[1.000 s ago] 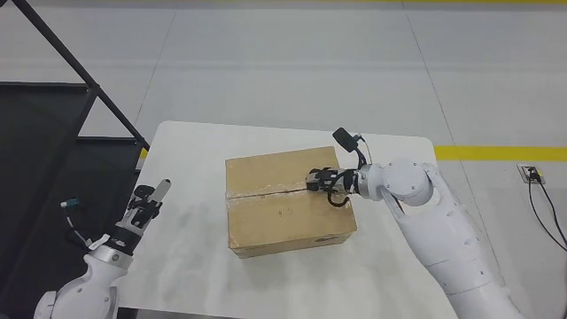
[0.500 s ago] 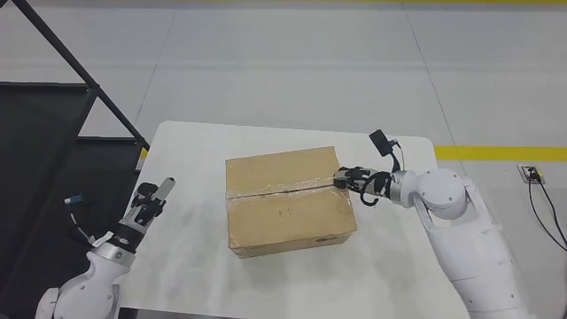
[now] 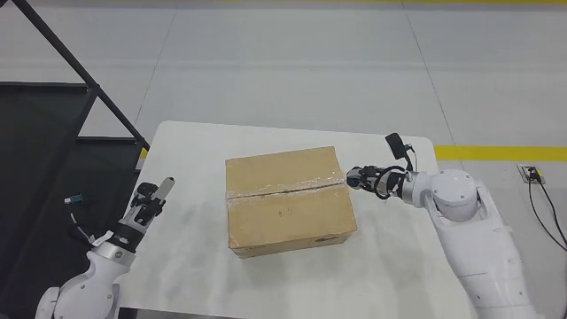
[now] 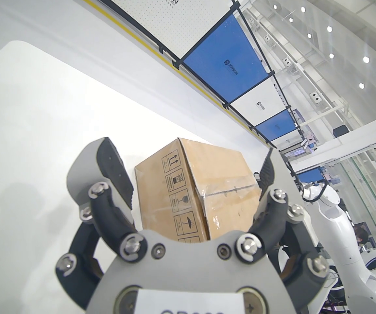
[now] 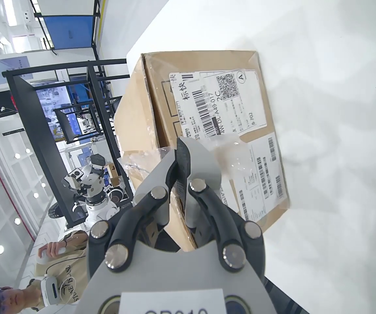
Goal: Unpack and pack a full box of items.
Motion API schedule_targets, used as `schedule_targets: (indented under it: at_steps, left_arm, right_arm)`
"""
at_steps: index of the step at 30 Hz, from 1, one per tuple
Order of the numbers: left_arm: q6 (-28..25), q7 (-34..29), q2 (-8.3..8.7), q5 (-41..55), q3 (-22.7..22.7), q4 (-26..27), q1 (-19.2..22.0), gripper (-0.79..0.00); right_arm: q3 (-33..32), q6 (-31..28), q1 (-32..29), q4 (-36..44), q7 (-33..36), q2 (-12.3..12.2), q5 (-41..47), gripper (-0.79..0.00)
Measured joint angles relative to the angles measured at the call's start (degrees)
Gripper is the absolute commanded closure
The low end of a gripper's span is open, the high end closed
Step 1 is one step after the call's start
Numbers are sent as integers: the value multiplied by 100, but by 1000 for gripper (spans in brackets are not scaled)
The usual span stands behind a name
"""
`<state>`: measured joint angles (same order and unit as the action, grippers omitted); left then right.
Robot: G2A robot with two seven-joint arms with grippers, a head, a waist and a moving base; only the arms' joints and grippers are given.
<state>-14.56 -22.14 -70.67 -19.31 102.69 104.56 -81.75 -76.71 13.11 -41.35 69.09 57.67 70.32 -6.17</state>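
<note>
Working the box: I have the cardboard box [image 3: 288, 199] sitting closed in the middle of the top view, on the white table [image 3: 195, 146]. Its tape seam [image 3: 282, 190] runs across the lid from left to right of the frame.
Right side: my right gripper [image 3: 354, 177] sits at the right end of that seam, just beside the box's right edge. Its fingers are clenched together, with crumpled clear tape [image 5: 229, 151] right at the tips. I can't tell whether any film is actually pinched between them.
Left side: my left gripper [image 3: 162, 186] hangs released, jaws wide, at the lower left of the frame and well apart from the box.
Doing it well: I reckon the step is freeing the tape so the lid can open. I want to pull low and along the seam, not upward, or the box may slide. The left gripper could brace the box's left face.
Edges: the table's right edge lies near the right gripper, so there is little run-out that way.
Open room: bare table shows left of the box and toward the lower side of the frame, good ground for laying items out.
</note>
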Motion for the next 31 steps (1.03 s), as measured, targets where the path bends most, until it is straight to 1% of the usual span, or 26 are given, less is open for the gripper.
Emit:
schedule_targets:
  at_steps: [10, 20, 25, 28, 31]
  left_arm:
    - [4, 60, 34, 41, 6, -25, -23, -785]
    - [-36, 48, 69, 106, -6, -121, 2, -785]
    - [-75, 20, 88, 153, -15, -171, 24, -785]
    - [-109, -2, 102, 187, -1, -207, 47, -785]
    - [-144, -39, 118, 231, 32, -243, 74, -785]
  right_arm:
    - [372, -148, 236, -321, 245, 12, 21, 0]
    - [682, -244, 130, -84, 399, 14, 58, 0]
    - [935, -59, 140, -37, 301, 41, -64, 0]
    - [1053, 122, 225, -176, 171, 65, -107, 0]
    - [1028, 222, 306, -376, 15, 68, -73, 0]
